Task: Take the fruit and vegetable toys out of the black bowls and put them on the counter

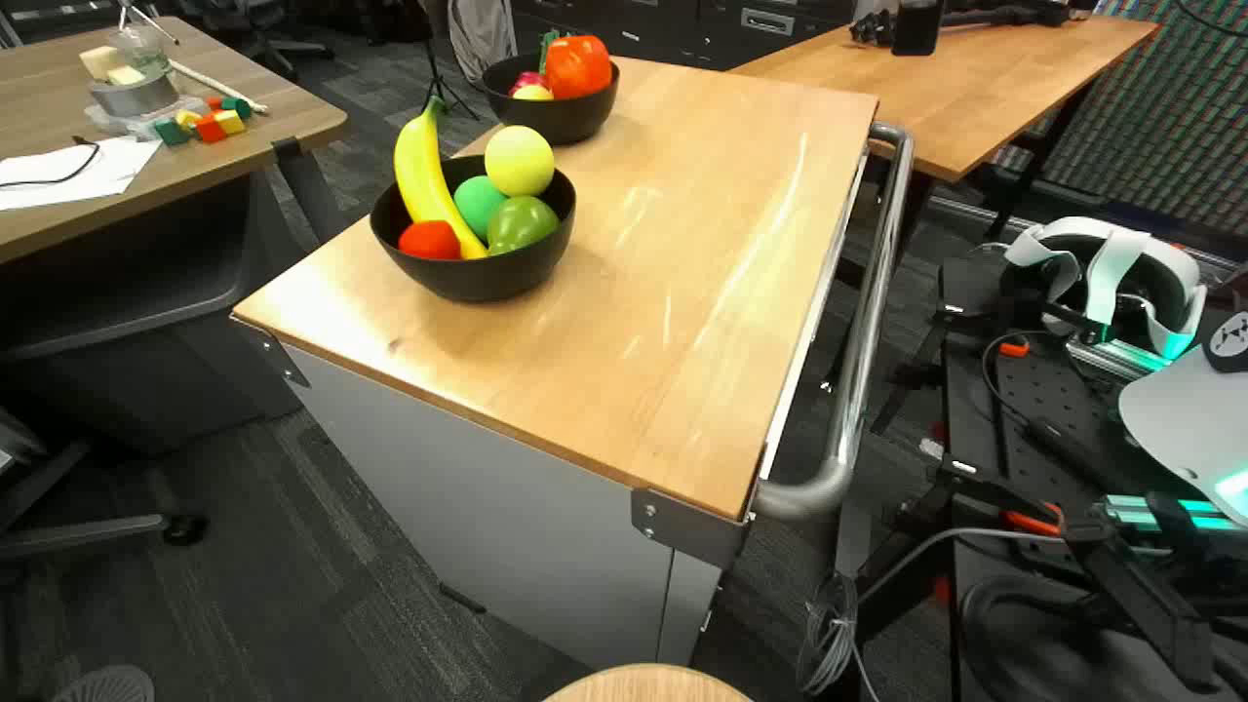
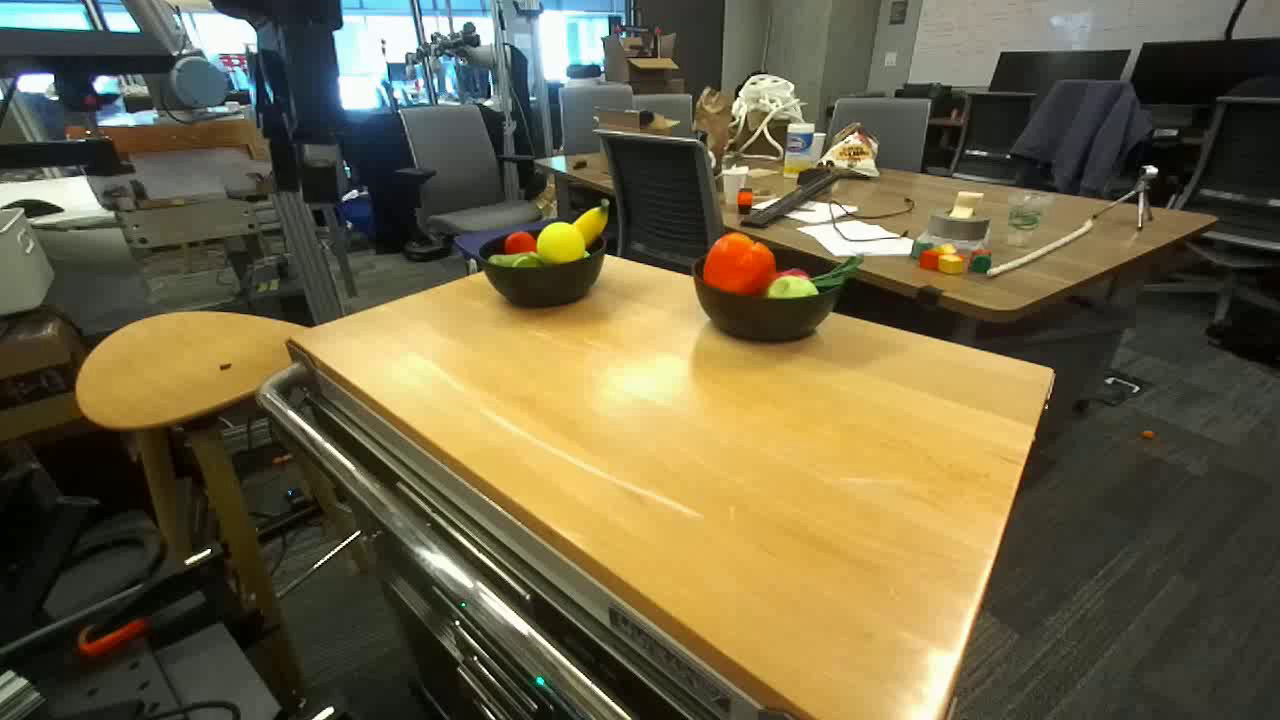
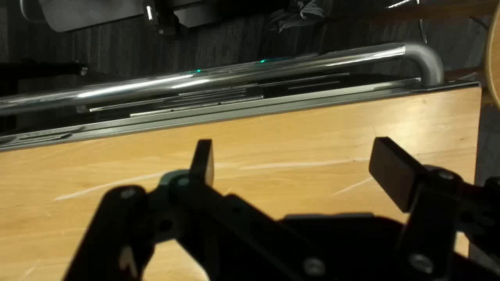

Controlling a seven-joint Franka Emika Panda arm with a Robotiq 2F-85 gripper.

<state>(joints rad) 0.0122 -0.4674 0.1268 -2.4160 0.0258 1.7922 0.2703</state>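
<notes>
- Over the counter (image 1: 673, 292), in the wrist view, hangs the gripper (image 3: 295, 164), jaws spread wide and empty; past them runs the counter's edge with the metal handle (image 3: 234, 75).
- Near a corner on the counter's opposite long edge, in an exterior view, a black bowl (image 1: 473, 280) holds a banana (image 1: 421, 175), yellow ball (image 1: 519, 159), green ball (image 1: 478, 203), green pear (image 1: 524, 224) and red tomato (image 1: 429, 240).
- All shine like smooth plastic: probably light, stiff and slippery. The banana, tilted up past the rim, should suit a pinch across its middle; the yellow ball, a squeeze at its widest part.
- Farther along that edge, a second black bowl (image 1: 565, 119) holds a big red-orange toy (image 1: 577, 66), likely best gripped by its sides, a pink toy (image 1: 526, 81), pale green toy (image 2: 793, 288) and stalks (image 2: 838, 272).
</notes>
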